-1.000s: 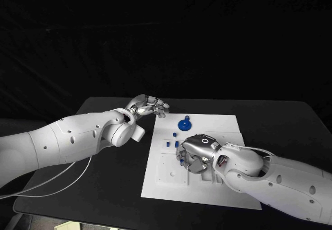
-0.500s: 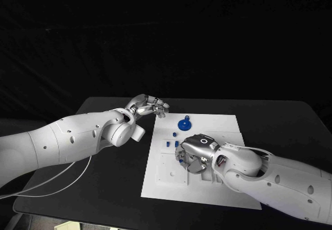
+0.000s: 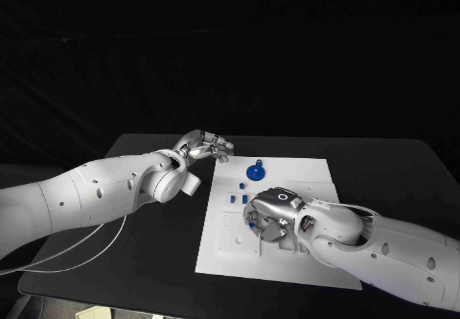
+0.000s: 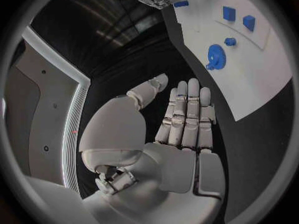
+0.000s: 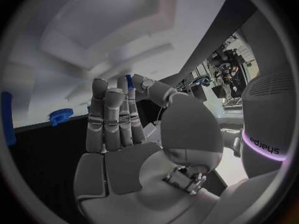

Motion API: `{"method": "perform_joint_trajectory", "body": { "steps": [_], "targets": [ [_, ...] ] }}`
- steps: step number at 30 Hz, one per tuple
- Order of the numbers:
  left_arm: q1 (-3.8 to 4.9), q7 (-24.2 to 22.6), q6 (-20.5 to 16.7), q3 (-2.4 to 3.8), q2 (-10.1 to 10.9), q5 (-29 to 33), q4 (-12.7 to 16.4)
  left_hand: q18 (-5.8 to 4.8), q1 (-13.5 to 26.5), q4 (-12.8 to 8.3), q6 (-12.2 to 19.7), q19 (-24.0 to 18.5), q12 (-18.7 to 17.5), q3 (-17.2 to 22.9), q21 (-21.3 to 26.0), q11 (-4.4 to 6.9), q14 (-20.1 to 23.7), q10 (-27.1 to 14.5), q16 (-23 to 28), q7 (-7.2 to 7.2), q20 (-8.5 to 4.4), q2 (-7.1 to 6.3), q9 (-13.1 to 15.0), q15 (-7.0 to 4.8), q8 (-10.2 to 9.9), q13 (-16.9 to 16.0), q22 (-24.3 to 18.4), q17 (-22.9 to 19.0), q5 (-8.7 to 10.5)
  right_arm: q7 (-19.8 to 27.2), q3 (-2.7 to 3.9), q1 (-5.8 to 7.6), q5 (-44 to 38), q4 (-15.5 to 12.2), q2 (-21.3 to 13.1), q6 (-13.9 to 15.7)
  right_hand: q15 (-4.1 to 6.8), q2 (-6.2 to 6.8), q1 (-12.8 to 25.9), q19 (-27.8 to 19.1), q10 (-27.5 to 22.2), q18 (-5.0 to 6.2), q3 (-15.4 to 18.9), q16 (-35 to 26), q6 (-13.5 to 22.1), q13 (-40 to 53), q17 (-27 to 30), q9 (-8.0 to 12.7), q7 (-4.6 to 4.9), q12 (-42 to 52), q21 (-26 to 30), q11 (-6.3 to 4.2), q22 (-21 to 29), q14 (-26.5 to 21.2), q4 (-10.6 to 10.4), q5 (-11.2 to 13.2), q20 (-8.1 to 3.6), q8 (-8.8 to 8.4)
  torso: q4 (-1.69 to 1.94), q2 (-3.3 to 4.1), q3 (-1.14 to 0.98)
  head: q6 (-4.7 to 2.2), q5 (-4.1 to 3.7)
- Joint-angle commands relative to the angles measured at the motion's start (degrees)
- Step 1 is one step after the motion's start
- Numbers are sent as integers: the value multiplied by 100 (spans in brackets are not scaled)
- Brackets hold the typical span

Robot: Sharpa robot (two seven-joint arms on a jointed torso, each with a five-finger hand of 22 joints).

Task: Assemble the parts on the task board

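Pinched between the thumb and a fingertip of the right hand (image 3: 270,214), a slim blue peg (image 5: 129,81) stands over the middle of the white task board (image 3: 297,266). The left hand (image 3: 204,146) hovers off the board's far-left corner, fingers together and partly curled, holding nothing. A blue toothed gear (image 3: 256,173) lies flat at the board's far end, with small blue blocks (image 3: 232,197) nearer, just beside the right hand.

White task board (image 3: 288,262) on a black table (image 3: 383,166); blue gear (image 3: 255,173) (plus small blue parts (image 3: 231,197)); silver hands.

Lab: black-draped backdrop, black table (image 3: 143,252), white task board (image 3: 297,173).
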State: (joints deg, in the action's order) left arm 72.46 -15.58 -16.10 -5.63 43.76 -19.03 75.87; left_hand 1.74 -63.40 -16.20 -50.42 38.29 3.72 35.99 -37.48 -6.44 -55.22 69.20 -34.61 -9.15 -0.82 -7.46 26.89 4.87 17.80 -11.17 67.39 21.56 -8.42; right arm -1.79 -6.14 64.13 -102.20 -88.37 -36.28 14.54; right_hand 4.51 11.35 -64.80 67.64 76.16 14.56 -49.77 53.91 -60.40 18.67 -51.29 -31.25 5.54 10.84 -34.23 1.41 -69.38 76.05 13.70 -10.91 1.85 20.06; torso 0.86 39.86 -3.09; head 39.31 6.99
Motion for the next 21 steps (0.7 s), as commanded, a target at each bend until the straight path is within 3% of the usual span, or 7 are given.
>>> {"method": "perform_joint_trajectory", "body": {
  "steps": [1, 5, 8, 9, 13, 17, 21],
  "targets": [
    [6, -59, 50, 5, 0, 31, 8, 46, -22, 2, 37, -1, 23, -26, 40, -21, -51, 6, 39, -4, 4, 43, 5, 8, 23, 5, 5, 7, -24, 1, -35, -39, -33, 21, -11, -211, 40, -61, -8, 23, 55, 44, 45, 22, -44, 11, 9, -15, 8, -31, -17, 2, -7, -21, 16, -55, -36, 11, 0, 0, -5, 4, 2],
    [6, -56, 55, 5, 2, 31, 9, 46, -22, 2, 38, -1, 23, -27, 41, -21, -51, 6, 42, -4, 5, 42, 5, 8, 23, 6, 6, 9, -24, 81, -37, -38, 202, 43, -22, -108, 36, -54, 8, 16, 42, 44, 55, 22, -33, 18, 17, -18, 13, -47, -11, 6, -8, -29, 16, -79, -32, 0, -1, 1, -3, -3, -5],
    [6, -48, 37, 5, 5, 31, 14, 46, -22, 2, 38, -1, 22, -27, 42, -22, -51, 5, 43, -5, 5, 41, 5, 8, 22, 6, 6, 10, -24, 141, -38, -38, 391, 61, -22, -57, -41, 50, 169, -47, -166, 44, 198, -19, 163, -11, 69, 11, 94, -183, 21, 67, -10, -69, -11, -434, -1, -116, -2, 0, -1, -9, -6],
    [6, -47, 29, 5, 2, 31, 12, 46, -21, 2, 39, -2, 22, -27, 42, -22, -51, 5, 44, -5, 5, 41, 5, 9, 22, 6, 7, 11, -24, 162, -38, -38, 467, 65, -29, -15, -117, 105, 275, -56, -325, 44, 433, -7, 323, -49, 77, 37, 168, -283, 9, 120, -31, -58, 50, -705, -1, -200, -3, -1, 0, -12, -11],
    [6, -37, 35, 5, 2, 31, 7, 44, -15, 4, 46, -6, 20, -33, 48, -24, -48, -1, 56, -7, 7, 34, 3, 11, 20, 10, 9, 18, -23, 191, -38, -37, 625, 72, -64, 267, -243, 183, 432, -98, -780, 44, 1042, 10, 740, -191, 114, 123, 343, -576, 16, 302, -58, -85, 169, -855, 8, -425, -4, -1, 0, -19, -24],
    [6, -35, 38, 5, 0, 31, 5, 42, -14, 3, 53, -10, 18, -35, 53, -27, -45, -7, 67, -10, 9, 28, 1, 13, 18, 14, 12, 24, -22, 165, -38, -37, 694, 52, -110, 498, -349, 293, 621, -135, -1045, 44, 1452, 34, 988, -316, 122, 186, 460, -704, 45, 414, -57, -134, 132, -1266, 28, -547, -1, -3, 1, -32, -38],
    [6, -35, 46, 5, -4, 31, -5, 41, -15, 3, 59, -15, 16, -36, 58, -29, -42, -13, 77, -12, 11, 27, 0, 15, 16, 17, 14, 31, -23, 161, -37, -35, 761, -23, -184, 650, -399, 361, 673, -142, -1222, 44, 1752, 64, 1108, -446, 141, 227, 520, -718, 73, 464, -49, -162, 103, -1470, 33, -593, 1, -1, -3, -68, -57]
  ]
}}
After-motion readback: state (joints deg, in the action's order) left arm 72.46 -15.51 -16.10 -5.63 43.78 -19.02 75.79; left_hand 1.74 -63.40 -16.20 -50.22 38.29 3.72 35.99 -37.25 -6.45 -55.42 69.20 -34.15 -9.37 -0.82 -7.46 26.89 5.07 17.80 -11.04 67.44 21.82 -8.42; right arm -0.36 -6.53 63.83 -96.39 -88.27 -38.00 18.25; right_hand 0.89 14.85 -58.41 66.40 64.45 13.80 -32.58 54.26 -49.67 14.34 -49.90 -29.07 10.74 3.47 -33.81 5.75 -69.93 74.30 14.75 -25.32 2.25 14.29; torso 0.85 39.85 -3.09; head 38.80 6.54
